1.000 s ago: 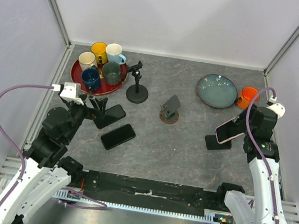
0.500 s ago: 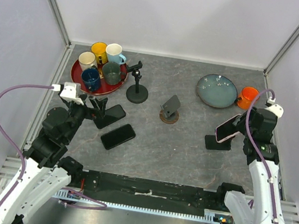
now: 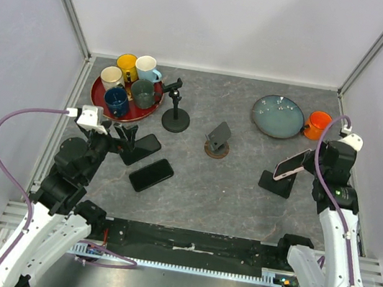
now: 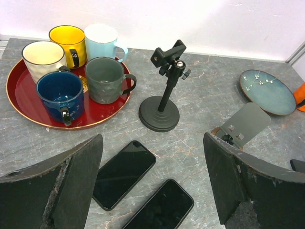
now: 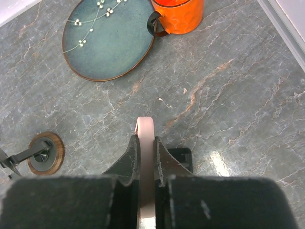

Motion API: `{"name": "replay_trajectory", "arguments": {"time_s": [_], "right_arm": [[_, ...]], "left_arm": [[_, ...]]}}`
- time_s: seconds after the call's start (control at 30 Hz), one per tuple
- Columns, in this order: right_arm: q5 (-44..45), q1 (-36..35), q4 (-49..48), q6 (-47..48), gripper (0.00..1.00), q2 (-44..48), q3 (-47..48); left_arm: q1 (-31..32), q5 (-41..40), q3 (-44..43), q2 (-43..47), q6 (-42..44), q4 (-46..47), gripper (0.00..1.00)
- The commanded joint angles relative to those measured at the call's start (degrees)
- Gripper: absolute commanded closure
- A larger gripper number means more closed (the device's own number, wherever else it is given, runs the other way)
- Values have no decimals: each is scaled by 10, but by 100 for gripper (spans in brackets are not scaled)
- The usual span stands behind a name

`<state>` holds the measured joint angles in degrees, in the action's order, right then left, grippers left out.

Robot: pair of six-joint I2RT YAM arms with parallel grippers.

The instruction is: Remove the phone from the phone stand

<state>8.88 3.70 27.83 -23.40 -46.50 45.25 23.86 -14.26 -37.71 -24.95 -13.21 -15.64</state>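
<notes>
Phone [image 5: 144, 128] (pink, edge-on) is clamped in the shut right gripper [image 5: 145, 148], just beside the stand [image 5: 181, 156].

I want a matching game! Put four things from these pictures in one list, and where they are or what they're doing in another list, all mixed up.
Things:
1. pink phone
2. orange mug
3. yellow mug
4. left gripper

Places or states:
A. on the red tray
B. wide open, holding nothing
C. pinched in the right gripper
D. beside the blue-green plate

Right pairs: 1-C, 2-D, 3-A, 4-B.
</notes>
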Motion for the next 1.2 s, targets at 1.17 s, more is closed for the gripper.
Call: {"name": "replay_trajectory", "arguments": {"time_s": [1.17], "right_arm": [[-311,-65,-204,-140,100,28,-7]], "left_arm": [[-3,2,6,4,-14,26,8]]}}
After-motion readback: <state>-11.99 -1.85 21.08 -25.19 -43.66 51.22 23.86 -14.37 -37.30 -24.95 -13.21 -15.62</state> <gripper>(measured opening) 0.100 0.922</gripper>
